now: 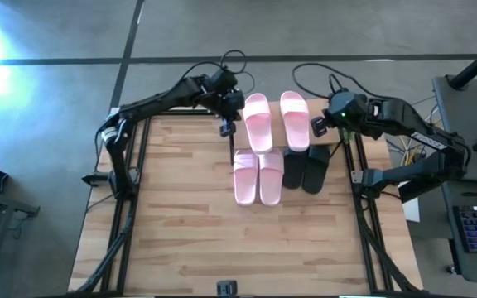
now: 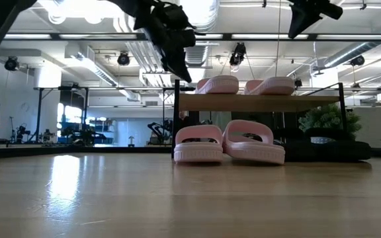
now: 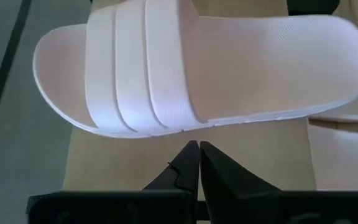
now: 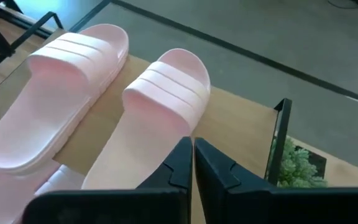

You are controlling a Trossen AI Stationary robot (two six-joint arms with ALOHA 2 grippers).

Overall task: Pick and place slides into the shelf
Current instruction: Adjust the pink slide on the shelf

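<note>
The shelf [image 2: 256,102] stands at the table's far middle. Two pink slides [image 1: 257,122] [image 1: 295,120] lie flat on its light-wood top board [image 4: 235,124]. Two more pink slides [image 1: 245,176] [image 1: 271,176] lie sole-down on the table with their far ends under the board, and two black slides [image 1: 292,168] [image 1: 315,168] lie to their right. My left gripper [image 3: 197,152] is shut and hovers over the shelf's left end, beside the left top slide [image 3: 197,62]. My right gripper [image 4: 191,149] is shut and hangs higher, over the shelf's right end.
A small green plant [image 4: 291,165] sits behind the shelf's right side, near a black shelf leg [image 4: 281,124]. Cables lie off the table's right side. The near half of the wooden tabletop [image 1: 222,240] holds nothing.
</note>
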